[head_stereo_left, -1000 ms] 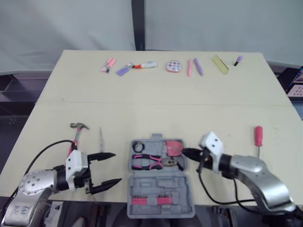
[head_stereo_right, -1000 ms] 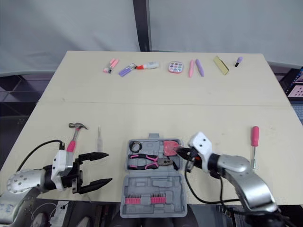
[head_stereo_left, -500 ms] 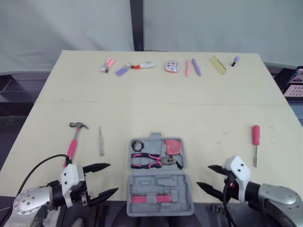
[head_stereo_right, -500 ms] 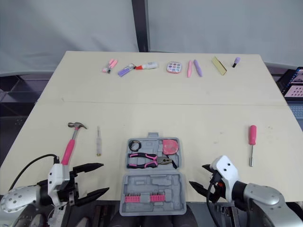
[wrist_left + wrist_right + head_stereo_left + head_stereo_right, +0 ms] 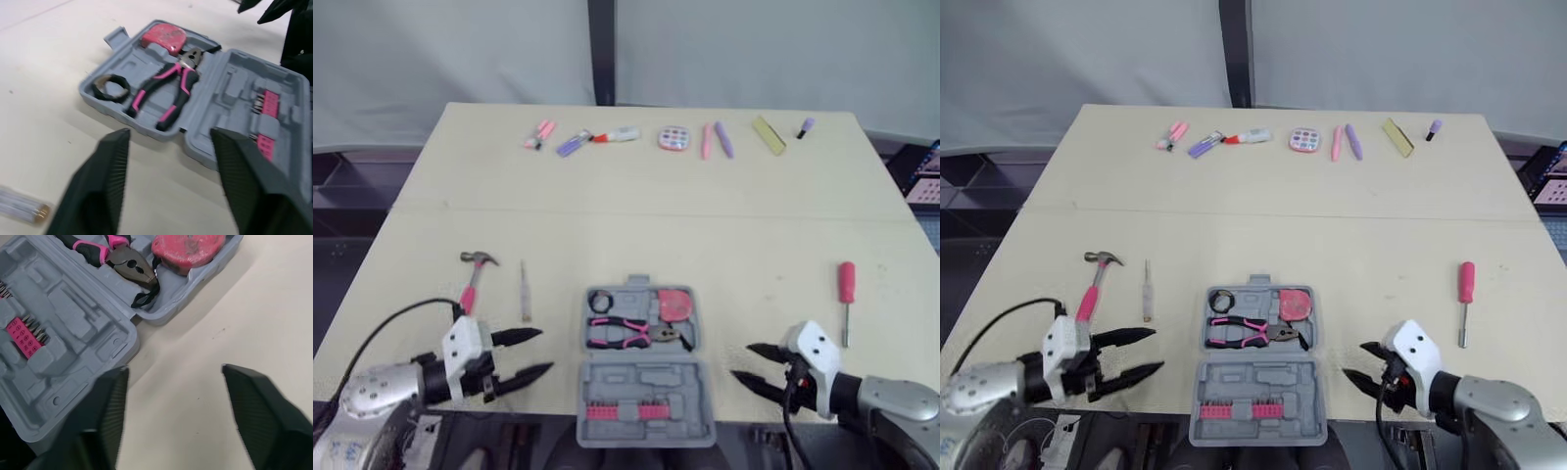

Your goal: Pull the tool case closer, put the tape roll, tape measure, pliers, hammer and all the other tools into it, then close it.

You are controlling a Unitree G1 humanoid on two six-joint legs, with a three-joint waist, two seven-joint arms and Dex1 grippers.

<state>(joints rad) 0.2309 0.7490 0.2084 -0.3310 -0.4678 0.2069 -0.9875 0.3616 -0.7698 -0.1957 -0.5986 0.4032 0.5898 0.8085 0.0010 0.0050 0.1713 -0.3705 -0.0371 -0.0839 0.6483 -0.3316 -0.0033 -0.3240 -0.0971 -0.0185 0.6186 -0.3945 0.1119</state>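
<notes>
The grey tool case lies open at the table's near edge, with the tape roll, the pink-handled pliers and the red tape measure in its far half. A strip of pink bits sits in the near half. The hammer and a small pale screwdriver lie left of the case, and a red screwdriver lies to its right. My left gripper hovers open and empty left of the case. My right gripper hovers open and empty on its right.
A row of small pink, purple and yellow items lines the far edge of the table. A seam runs across the middle of the tabletop. The table's near edge runs just behind both grippers.
My right gripper has left the tape measure in the case, drawn back to the near right and opened. My left gripper sank toward the near edge and its jaws narrowed.
</notes>
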